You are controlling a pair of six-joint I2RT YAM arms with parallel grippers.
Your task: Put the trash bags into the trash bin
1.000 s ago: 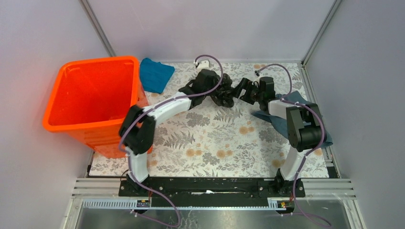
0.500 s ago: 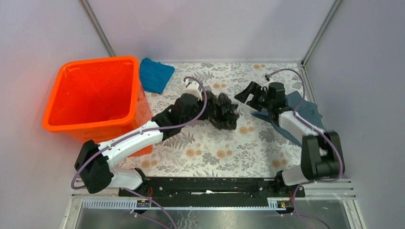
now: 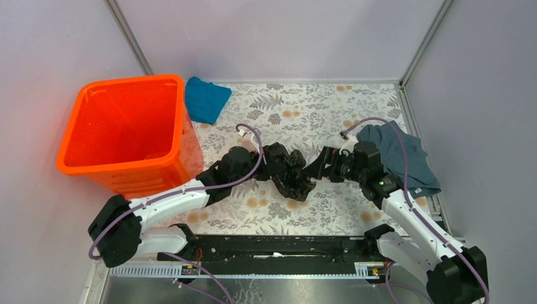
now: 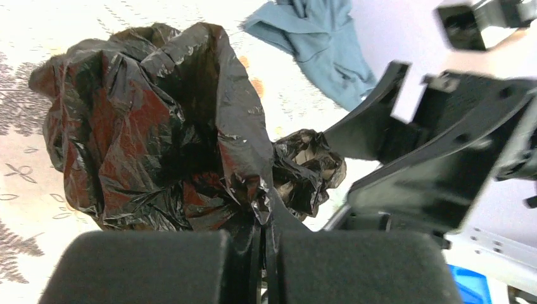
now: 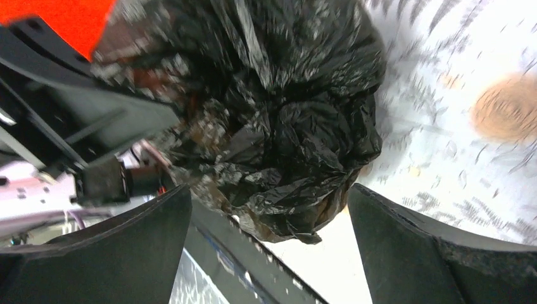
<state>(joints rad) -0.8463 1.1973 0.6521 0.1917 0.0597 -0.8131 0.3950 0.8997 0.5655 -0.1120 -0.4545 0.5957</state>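
The crumpled shiny black trash bag (image 3: 291, 174) hangs bunched over the middle of the floral mat. My left gripper (image 3: 273, 166) is shut on its film; in the left wrist view the bag (image 4: 158, 126) bulges just past my closed gripper (image 4: 266, 218). My right gripper (image 3: 316, 171) is open, right next to the bag's right side. In the right wrist view the bag (image 5: 285, 107) sits between and beyond my spread fingers (image 5: 437, 253). The bright orange trash bin (image 3: 69, 163) stands at the far left, its inside bare in what shows.
A teal cloth (image 3: 206, 98) lies behind the bin's right corner. A grey-blue cloth (image 3: 402, 155) lies at the mat's right edge, also in the left wrist view (image 4: 316, 44). The black base rail (image 3: 278, 244) runs along the near edge.
Both arms have drawn back from the far side toward the near middle. The left gripper carried the bag with it. The right gripper came away from the bag, then returned beside it, open.
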